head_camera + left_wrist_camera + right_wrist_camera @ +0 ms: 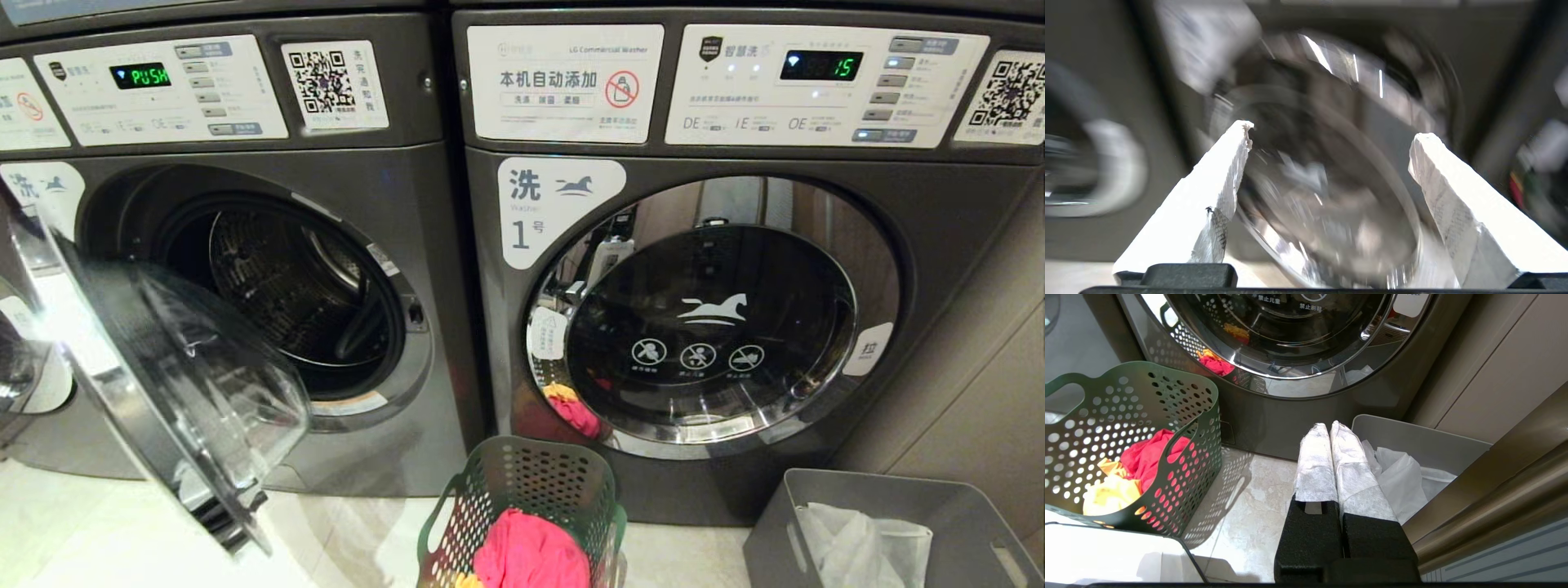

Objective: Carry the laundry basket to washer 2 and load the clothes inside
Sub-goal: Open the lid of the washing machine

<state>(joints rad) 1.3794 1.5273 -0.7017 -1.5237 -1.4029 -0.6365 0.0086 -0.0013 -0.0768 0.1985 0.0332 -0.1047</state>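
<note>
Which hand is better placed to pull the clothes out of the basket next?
Probably the left hand: it is open. The right hand is shut, low beside the grey bin. The clothes still lie in the laundry basket.

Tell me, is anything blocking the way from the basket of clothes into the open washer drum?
Nothing visible does. The washer's door is swung part-way open to the left, the drum mouth is clear, and the laundry basket with the clothes sits on the floor just right of it.
</note>
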